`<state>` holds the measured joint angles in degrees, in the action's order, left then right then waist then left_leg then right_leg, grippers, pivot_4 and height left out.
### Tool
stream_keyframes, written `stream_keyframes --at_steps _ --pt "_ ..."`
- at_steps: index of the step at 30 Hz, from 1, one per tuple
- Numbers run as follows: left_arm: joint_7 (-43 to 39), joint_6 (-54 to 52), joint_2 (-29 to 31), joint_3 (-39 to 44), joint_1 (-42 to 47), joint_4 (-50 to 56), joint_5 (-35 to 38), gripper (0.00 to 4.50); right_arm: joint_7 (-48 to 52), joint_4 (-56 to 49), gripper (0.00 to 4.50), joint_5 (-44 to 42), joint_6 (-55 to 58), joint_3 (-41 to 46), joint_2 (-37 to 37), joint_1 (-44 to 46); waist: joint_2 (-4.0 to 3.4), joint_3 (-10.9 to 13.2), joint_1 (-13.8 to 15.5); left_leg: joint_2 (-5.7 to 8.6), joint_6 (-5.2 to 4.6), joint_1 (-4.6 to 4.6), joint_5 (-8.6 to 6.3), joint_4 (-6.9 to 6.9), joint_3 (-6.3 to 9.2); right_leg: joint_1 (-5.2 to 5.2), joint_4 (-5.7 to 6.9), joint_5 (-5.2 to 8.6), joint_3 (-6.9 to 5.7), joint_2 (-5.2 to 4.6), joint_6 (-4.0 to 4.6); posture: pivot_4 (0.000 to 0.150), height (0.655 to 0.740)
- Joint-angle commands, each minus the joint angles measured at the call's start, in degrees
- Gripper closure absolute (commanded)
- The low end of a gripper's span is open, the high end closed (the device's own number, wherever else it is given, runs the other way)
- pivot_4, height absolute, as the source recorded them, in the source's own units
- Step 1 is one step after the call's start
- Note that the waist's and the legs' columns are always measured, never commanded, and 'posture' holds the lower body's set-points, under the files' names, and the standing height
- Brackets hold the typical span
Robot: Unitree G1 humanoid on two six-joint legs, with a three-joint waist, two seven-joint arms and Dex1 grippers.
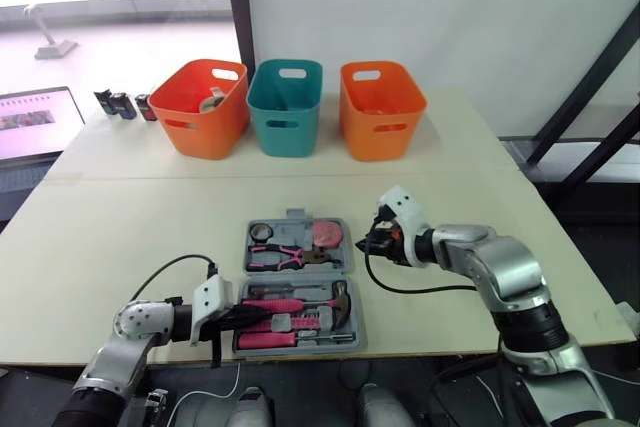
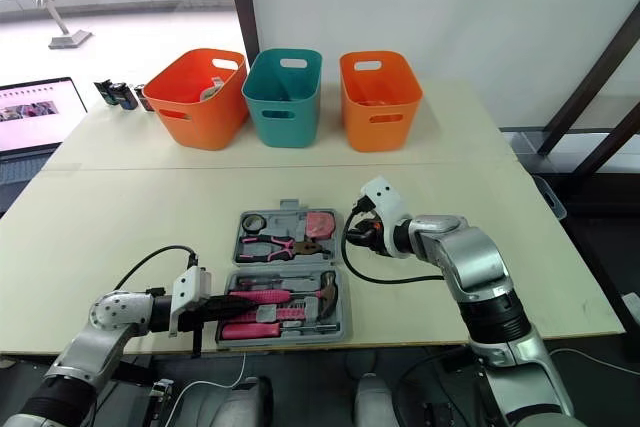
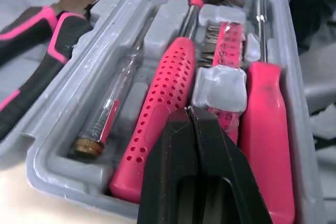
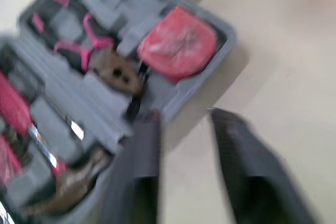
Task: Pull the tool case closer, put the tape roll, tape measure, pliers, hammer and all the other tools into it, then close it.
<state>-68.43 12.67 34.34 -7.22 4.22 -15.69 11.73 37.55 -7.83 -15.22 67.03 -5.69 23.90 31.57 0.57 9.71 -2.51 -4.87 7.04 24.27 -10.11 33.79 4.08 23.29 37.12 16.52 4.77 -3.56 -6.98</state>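
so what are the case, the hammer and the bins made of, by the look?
Case: grey moulded plastic, matte, with rounded formed pockets. Hammer: dull brownish metal head, probably steel; pink grip with rows of holes, likely rubber or soft plastic. Bins: smooth plastic, slight sheen, cut-out handles.

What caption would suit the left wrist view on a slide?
Left tool, shut, over the open grey tool case holding a pink-handled hammer, clear tester screwdriver, pink screwdriver and pliers.
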Motion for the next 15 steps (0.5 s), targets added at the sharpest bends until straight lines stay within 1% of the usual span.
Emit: stream_keyframes --at_steps 1,2,3,6,8,12,15 --pt "1.6 0.8 1.9 -2.4 -2.1 -7.4 -6.1 4.5 -1.4 6.8 0.67 -3.1 1.4 3.0 -5.0 4.0 -0.15 -0.1 -0.1 -0.01 0.0 -0.06 0.0 -0.03 0.0 -0.02 0.02 0.0 0.0 0.01 0.0 0.15 0.74" --pt "1.6 1.4 2.1 -2.6 -2.1 -7.9 -6.2 4.5 -2.1 10.3 0.17 -3.7 1.4 4.2 -6.8 5.5 -0.24 -0.2 -0.2 -0.01 0.0 -0.15 0.0 -0.08 0.0 -0.07 0.02 0.0 0.0 0.01 0.0 0.15 0.74" --pt "1.7 2.0 2.3 -3.0 -2.0 -8.3 -6.4 4.5 -2.6 13.6 0.07 -3.9 1.1 5.0 -8.0 6.9 -0.34 -0.3 -0.3 -0.01 0.0 -0.24 0.0 -0.12 -0.01 -0.12 0.02 0.0 0.02 0.01 0.01 0.15 0.74" --pt "1.8 3.7 3.0 -3.9 -1.7 -9.3 -7.0 4.5 -4.6 26.0 0.07 -2.6 -2.9 6.2 -10.1 11.5 -0.43 -0.3 -0.3 -0.01 -0.01 -0.35 0.0 -0.22 -0.04 -0.15 0.02 0.0 0.05 0.01 0.01 0.15 0.74" --pt "1.9 4.6 3.1 -4.2 -1.5 -9.6 -7.1 4.5 -4.4 32.7 0.07 -1.5 -5.6 5.2 -10.1 13.7 -0.44 -0.4 -0.3 -0.01 -0.01 -0.39 0.01 -0.28 -0.04 -0.17 0.01 0.0 0.05 0.02 0.0 0.15 0.74" --pt "2.3 5.5 3.6 -4.6 -1.1 -10.1 -7.2 4.5 -3.9 41.6 0.07 -1.7 -9.0 5.5 -11.4 16.9 -0.46 -0.4 -0.2 -0.01 -0.02 -0.59 0.02 -0.58 -0.06 -0.19 0.01 0.01 0.09 0.05 -0.01 0.15 0.74" --pt "2.6 6.2 4.1 -4.9 -0.8 -10.6 -7.4 4.5 -4.4 48.8 0.07 -1.9 -11.5 7.1 -13.4 18.8 -0.57 -0.5 -0.7 -0.01 -0.03 -0.88 0.02 -0.69 -0.06 -0.29 0.03 0.01 0.31 0.2 0.0 0.15 0.74"
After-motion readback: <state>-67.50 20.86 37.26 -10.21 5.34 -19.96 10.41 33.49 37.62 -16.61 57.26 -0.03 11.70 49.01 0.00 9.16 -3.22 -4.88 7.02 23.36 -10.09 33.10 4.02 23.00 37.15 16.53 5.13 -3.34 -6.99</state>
